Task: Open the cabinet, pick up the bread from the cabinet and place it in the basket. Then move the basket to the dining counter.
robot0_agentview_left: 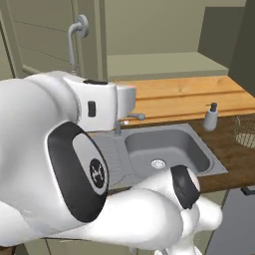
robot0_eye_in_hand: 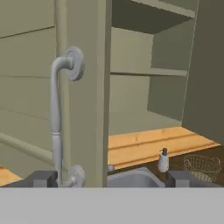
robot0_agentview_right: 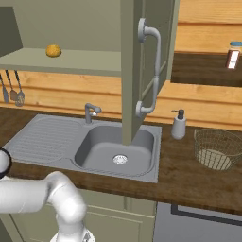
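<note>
The sage-green cabinet (robot0_agentview_right: 130,56) stands open, its door (robot0_eye_in_hand: 87,109) swung out and seen edge-on over the sink. Its long silver handle (robot0_eye_in_hand: 55,118) runs down just left of the door edge. My gripper (robot0_eye_in_hand: 113,179) is open; its dark fingertips (robot0_eye_in_hand: 41,178) stand wide apart, with the handle's lower end and the door edge between them, untouched. The bread (robot0_agentview_right: 53,51), a small yellow-orange lump, lies on the cabinet's lower shelf at the left. The pale wire basket (robot0_agentview_right: 218,149) sits on the worktop at the right, also in the hand view (robot0_eye_in_hand: 202,167). The dining counter is out of view.
A steel sink (robot0_agentview_right: 118,146) with a tap (robot0_agentview_right: 90,112) lies below the door. A soap dispenser (robot0_agentview_right: 178,125) stands between sink and basket. Utensils (robot0_agentview_right: 12,90) hang on the wall at the left. My white arm (robot0_agentview_left: 74,164) fills the near left.
</note>
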Motion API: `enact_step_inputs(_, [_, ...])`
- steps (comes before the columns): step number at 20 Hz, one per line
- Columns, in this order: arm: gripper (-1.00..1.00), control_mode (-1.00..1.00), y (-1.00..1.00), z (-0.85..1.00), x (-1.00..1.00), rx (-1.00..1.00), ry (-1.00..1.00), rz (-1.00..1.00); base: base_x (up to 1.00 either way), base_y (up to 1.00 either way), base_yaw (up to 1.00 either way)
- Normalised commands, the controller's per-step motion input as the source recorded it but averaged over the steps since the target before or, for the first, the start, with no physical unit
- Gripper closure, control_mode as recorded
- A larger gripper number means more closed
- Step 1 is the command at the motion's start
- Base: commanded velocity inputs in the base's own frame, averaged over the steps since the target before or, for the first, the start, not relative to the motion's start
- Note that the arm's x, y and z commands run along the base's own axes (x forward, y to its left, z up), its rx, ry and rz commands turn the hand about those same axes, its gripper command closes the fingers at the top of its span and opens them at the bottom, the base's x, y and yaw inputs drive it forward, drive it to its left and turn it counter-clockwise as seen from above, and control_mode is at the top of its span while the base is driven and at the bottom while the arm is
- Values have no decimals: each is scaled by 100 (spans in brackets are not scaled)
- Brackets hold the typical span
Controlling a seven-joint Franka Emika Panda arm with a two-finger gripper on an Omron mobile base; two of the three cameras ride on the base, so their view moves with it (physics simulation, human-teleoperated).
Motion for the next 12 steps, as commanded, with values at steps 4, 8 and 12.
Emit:
enact_step_inputs(4, [-100, -100, -100, -56, -88, 59, -2, 13, 0, 0, 0])
enact_step_inputs(8, [-100, -100, -99, -9, -56, 64, 13, 15, 0, 0, 0])
enact_step_inputs(12, [-100, -100, -91, 15, -3, 55, 10, 14, 0, 0, 0])
